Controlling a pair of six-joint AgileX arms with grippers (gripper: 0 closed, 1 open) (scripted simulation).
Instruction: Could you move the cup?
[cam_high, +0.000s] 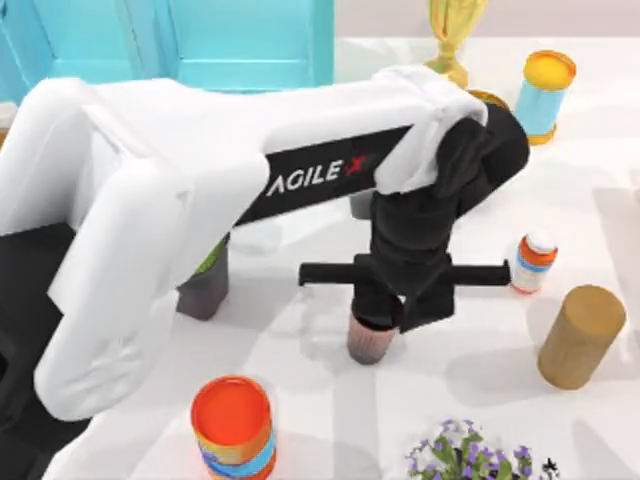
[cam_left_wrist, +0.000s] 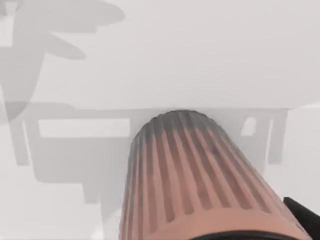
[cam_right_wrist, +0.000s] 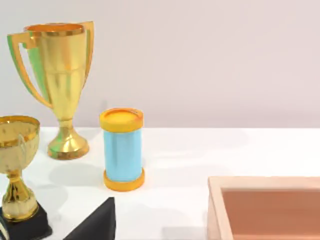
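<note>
Hovering over cup (cam_high: 368, 338), centre frame: left gripper (cam_high: 385, 318); grip state unclear. Risk: off-centre squeeze tips ribbed tumbler toward orange can (cam_high: 233, 424).

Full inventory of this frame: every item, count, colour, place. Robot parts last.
cup: 1, coppery-brown ribbed, table centre, under the left tool
blue can: 1, light blue with yellow ends, far right
trophies: 2, gold, by the blue can
small bottle: 1, white and orange, right of the cup
wooden cylinder: 1, tan, right edge
orange can: 1, orange top, blue band, near edge
flowers: 1 bunch, purple, near edge
dark pot: 1, left of the cup
tray: 1, tan, right wrist view
left tool: 1, black, over the cup's mouth
</note>
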